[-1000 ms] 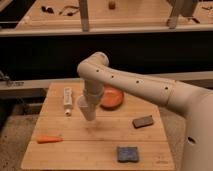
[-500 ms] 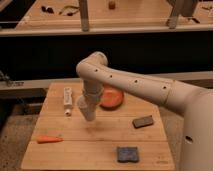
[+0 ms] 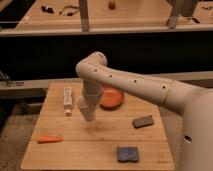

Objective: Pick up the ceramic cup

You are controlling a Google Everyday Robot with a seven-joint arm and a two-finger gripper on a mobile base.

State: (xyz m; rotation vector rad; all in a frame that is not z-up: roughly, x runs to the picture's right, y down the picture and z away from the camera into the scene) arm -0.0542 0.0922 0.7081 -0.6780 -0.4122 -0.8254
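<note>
Ceramic cup point(image 3: 86, 108) under downturned jaws point(image 3: 88, 111)

The robot's cream-coloured arm point(image 3: 135, 85) reaches in from the right edge of the view, running leftward and slightly upward to a rounded elbow joint point(image 3: 92, 67). From that elbow the forearm drops almost straight down over the worktop point(image 3: 100, 150). The tool point(image 3: 88, 116) hangs at its lower end, pointing down, just above the worktop's middle left part.
</note>
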